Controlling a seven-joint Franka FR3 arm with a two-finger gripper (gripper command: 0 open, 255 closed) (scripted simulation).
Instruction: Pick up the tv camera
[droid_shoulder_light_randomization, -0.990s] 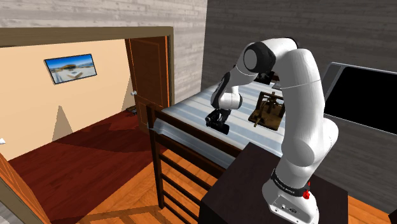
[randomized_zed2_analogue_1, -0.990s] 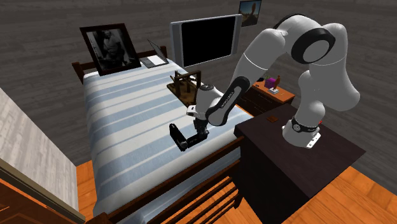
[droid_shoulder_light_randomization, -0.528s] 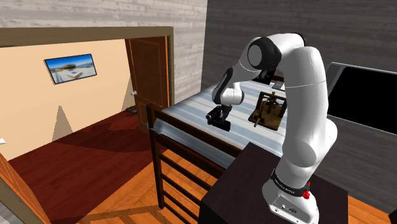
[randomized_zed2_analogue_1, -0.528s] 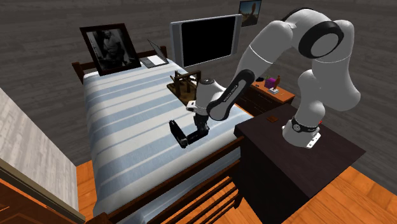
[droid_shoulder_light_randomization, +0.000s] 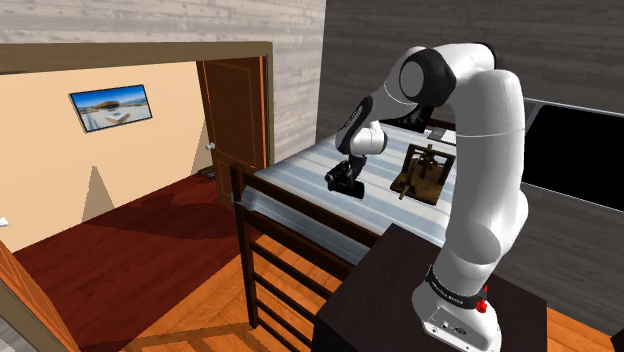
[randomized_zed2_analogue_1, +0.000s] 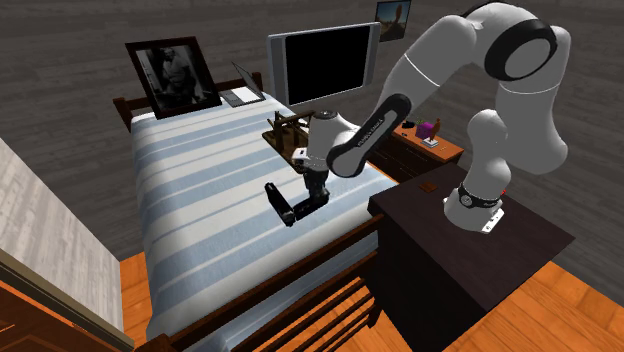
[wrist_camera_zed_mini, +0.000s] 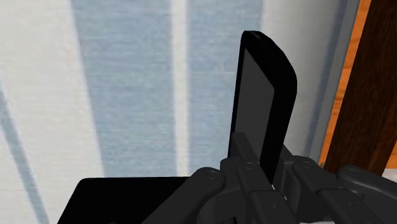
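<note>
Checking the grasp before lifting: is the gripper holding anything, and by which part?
Yes. The gripper is shut on the black tv camera, a flat slab, clasping it at one end, with the rest sticking out beyond the grip.

no wording can be read for certain. the white robot arm (droid_shoulder_light_randomization: 487, 180) has a black band (droid_shoulder_light_randomization: 447, 290) around its lowest joint with tiny white lettering on it, too small to make out in either exterior view.

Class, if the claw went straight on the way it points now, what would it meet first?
Probably the striped bedcover, beyond the black camera that the claw clasps; the gap is unclear.
</note>
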